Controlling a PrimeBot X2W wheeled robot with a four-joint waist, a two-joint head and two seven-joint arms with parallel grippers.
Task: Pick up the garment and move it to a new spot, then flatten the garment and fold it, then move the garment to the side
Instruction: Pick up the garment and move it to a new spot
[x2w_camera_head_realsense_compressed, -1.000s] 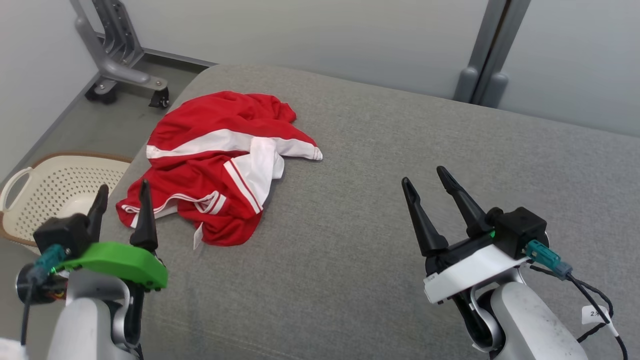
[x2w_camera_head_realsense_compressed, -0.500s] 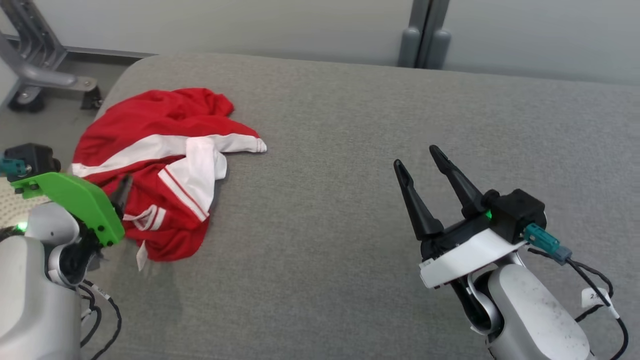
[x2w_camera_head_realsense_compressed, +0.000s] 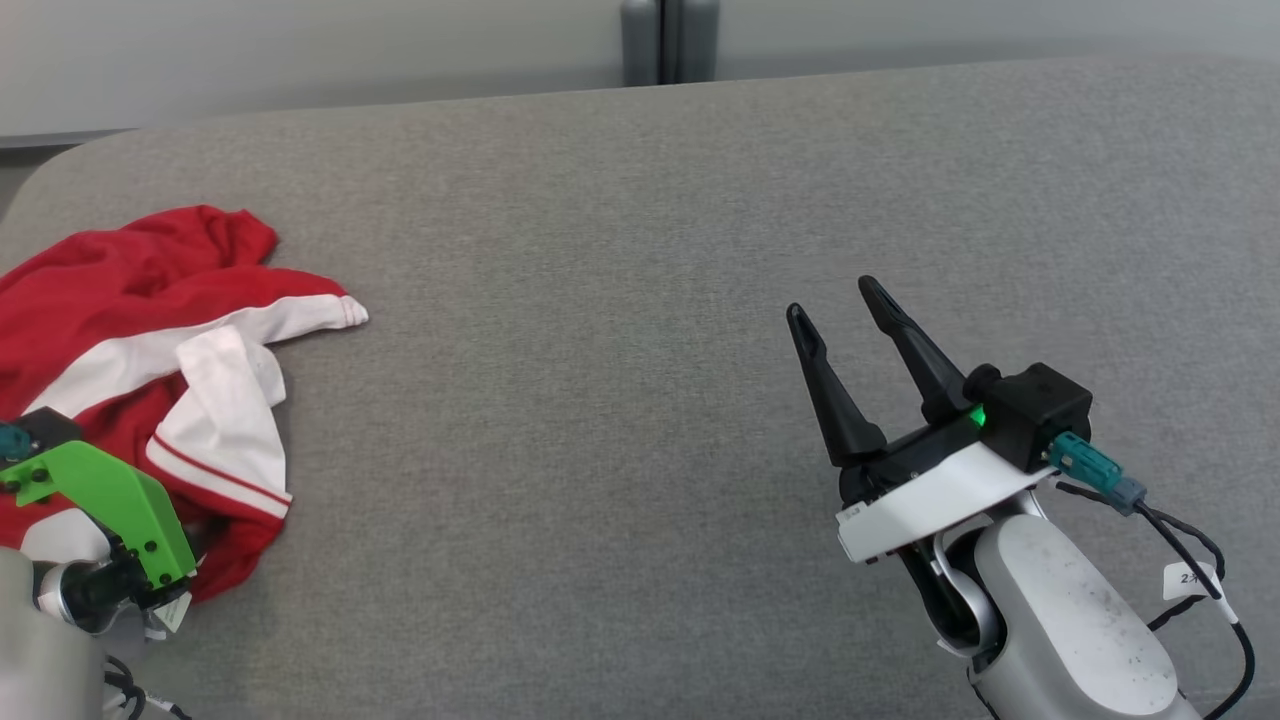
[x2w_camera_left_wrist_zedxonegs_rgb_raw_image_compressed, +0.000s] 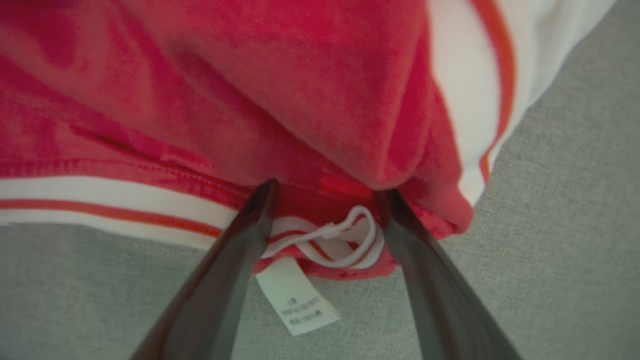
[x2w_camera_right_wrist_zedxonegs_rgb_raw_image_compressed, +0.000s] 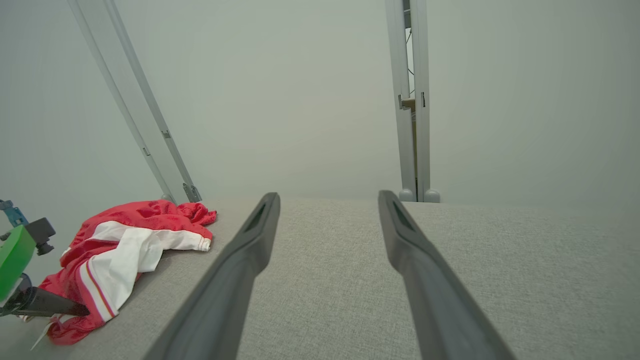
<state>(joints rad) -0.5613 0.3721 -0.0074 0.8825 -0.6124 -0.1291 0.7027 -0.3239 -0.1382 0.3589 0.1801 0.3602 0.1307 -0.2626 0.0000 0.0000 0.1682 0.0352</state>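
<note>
Two dark fingers of your left gripper (x2w_camera_left_wrist_zedxonegs_rgb_raw_image_compressed: 327, 190) stand spread wide, with nothing pinched between them. Their tips sit right at the near edge of the garment (x2w_camera_left_wrist_zedxonegs_rgb_raw_image_compressed: 320, 90), one on each side of a small bunch of hem. Between the fingers you see a looped white cord (x2w_camera_left_wrist_zedxonegs_rgb_raw_image_compressed: 350, 232) and a care label (x2w_camera_left_wrist_zedxonegs_rgb_raw_image_compressed: 297, 300) that lies out on the grey cushion (x2w_camera_head_realsense_compressed: 600, 400). A red fold overhangs both tips, so you cannot tell whether they press on the cloth. In the head view the green bracket (x2w_camera_head_realsense_compressed: 110, 500) above that gripper covers the fingers and overlaps the garment's near side.

Your right gripper (x2w_camera_head_realsense_compressed: 832, 298) is also spread wide and holds nothing. It hangs over bare cushion, fingers pointing toward the far wall (x2w_camera_right_wrist_zedxonegs_rgb_raw_image_compressed: 300, 100), well apart from the garment.

You find the garment crumpled at the left end of the cushion, red with white panels and thin red stripes. One white-cuffed sleeve reaches out toward the middle. From the right wrist it lies to the left, below a slanted strut (x2w_camera_right_wrist_zedxonegs_rgb_raw_image_compressed: 131, 102). An upright post (x2w_camera_right_wrist_zedxonegs_rgb_raw_image_compressed: 412, 125) rises behind the cushion's far edge.
</note>
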